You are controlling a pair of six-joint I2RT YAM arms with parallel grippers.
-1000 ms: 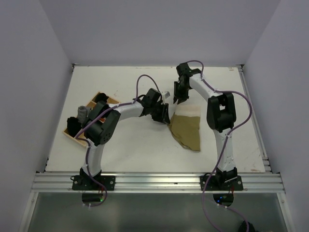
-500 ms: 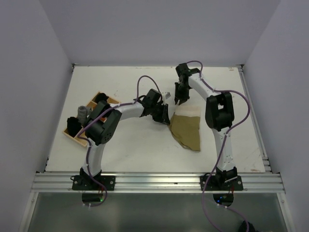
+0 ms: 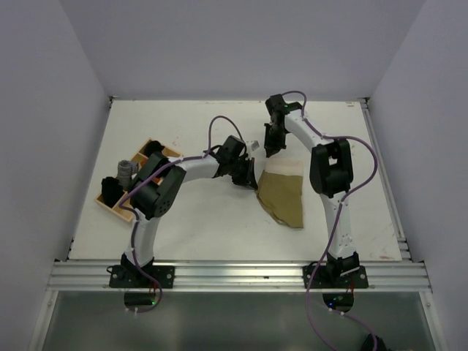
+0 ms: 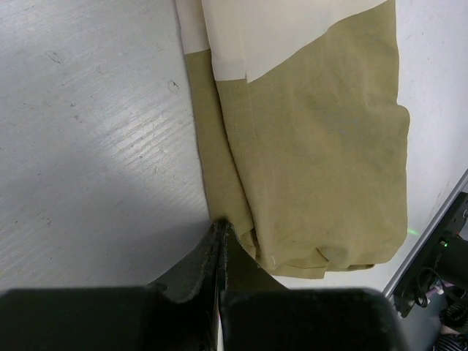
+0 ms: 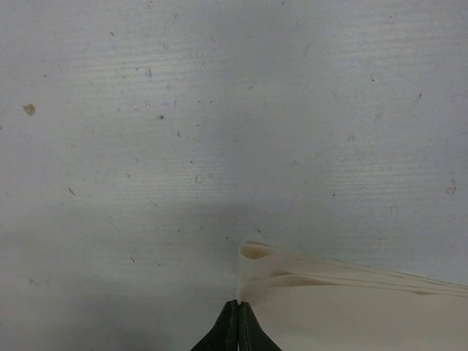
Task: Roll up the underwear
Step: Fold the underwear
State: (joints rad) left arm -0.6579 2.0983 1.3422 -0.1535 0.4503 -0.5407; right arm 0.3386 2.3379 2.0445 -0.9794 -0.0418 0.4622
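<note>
The underwear (image 3: 284, 194) lies flat mid-table, olive-khaki with a cream band (image 3: 286, 170) along its far edge. My left gripper (image 3: 249, 180) sits at its left edge. In the left wrist view the left gripper (image 4: 219, 224) is shut, its tips pinching the folded olive edge of the underwear (image 4: 322, 161). My right gripper (image 3: 271, 148) is at the far left corner of the cream band. The right wrist view shows the right gripper (image 5: 238, 303) shut on that corner of the underwear (image 5: 344, 307), whose layered edge curls up slightly off the table.
A wooden tray (image 3: 170, 152) holding dark and grey items stands at the left side of the table. A metal rail (image 3: 241, 274) runs along the near edge, and another rail (image 3: 384, 175) runs along the right edge.
Both grippers have closed from half open onto the cloth's edges. The right gripper has shifted slightly toward the band's corner. The underwear has barely moved.
</note>
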